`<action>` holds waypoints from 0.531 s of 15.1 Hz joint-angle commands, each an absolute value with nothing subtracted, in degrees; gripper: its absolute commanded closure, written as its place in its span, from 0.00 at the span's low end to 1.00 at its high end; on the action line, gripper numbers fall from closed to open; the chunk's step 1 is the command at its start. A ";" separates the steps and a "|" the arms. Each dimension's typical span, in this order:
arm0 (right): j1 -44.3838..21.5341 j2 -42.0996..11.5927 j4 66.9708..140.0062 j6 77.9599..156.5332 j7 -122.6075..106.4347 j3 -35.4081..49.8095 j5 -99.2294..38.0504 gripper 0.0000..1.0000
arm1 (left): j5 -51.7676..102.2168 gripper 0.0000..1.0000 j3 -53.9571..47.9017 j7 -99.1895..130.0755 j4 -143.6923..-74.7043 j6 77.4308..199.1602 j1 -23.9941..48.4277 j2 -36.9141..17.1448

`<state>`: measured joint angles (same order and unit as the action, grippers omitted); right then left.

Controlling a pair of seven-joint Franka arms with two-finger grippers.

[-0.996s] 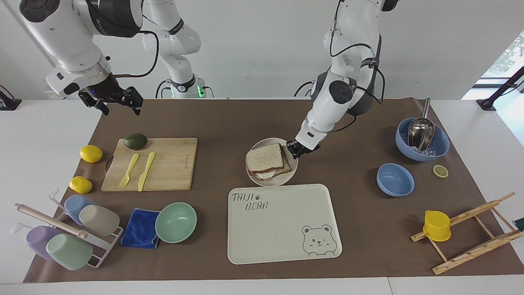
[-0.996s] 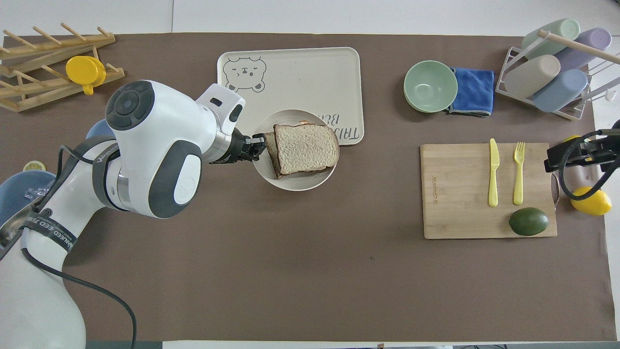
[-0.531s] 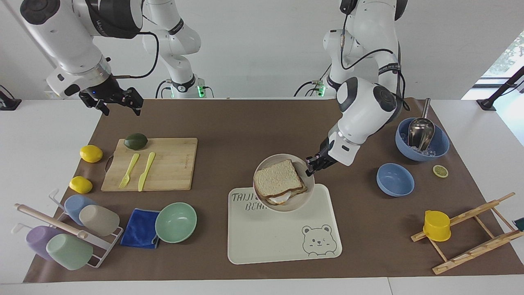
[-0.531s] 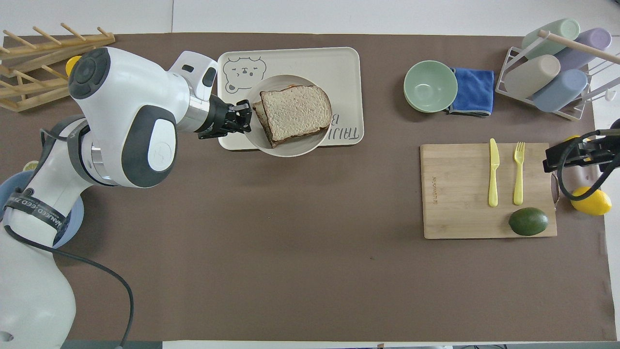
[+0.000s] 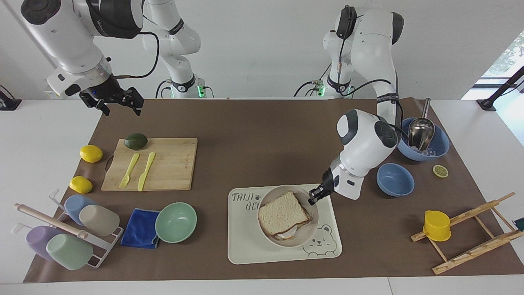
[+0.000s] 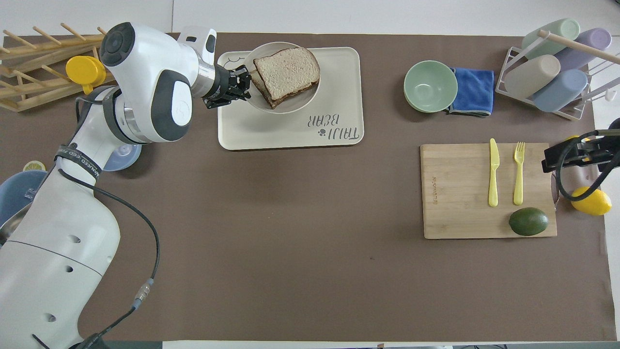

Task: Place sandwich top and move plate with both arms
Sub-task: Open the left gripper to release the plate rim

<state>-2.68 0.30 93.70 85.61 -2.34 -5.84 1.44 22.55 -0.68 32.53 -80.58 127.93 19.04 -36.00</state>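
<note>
The sandwich top (image 5: pixel 282 213) lies on a lower slice with fried egg, all on the small round plate (image 5: pixel 268 196). My left gripper (image 5: pixel 313 198) is shut on the plate's rim at the side toward the left arm's end and holds it low over the bear tray (image 5: pixel 254 248). I cannot tell whether the plate touches the tray. In the overhead view the plate (image 6: pixel 296 102), the sandwich top (image 6: pixel 286 68) and the left gripper (image 6: pixel 244 87) show over the tray (image 6: pixel 290 131). My right gripper (image 5: pixel 119 110) is open and empty; it waits in the air over the table near the cutting board, also seen in the overhead view (image 6: pixel 547 162).
A cutting board (image 5: pixel 172 164) carries a knife, a fork and an avocado, with two lemons beside it. A mint bowl (image 5: pixel 176 222), a blue cloth and a cup rack stand toward the right arm's end. Two blue bowls (image 5: pixel 395 179) and a wooden rack with a yellow cup stand toward the left arm's end.
My left gripper has carried the plate with the sandwich away from the robots, from the bare mat to over the middle of the bear tray. The right arm has not moved.
</note>
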 commanded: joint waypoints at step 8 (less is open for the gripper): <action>-2.20 0.62 94.04 85.34 -3.34 -5.54 0.97 0.00 | 18.02 0.59 -0.70 32.17 -91.14 137.64 20.83 -33.58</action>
<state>-2.68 0.30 93.71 85.61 -2.34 -5.84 1.44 19.11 -1.03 32.52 -87.47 137.25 20.53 -36.37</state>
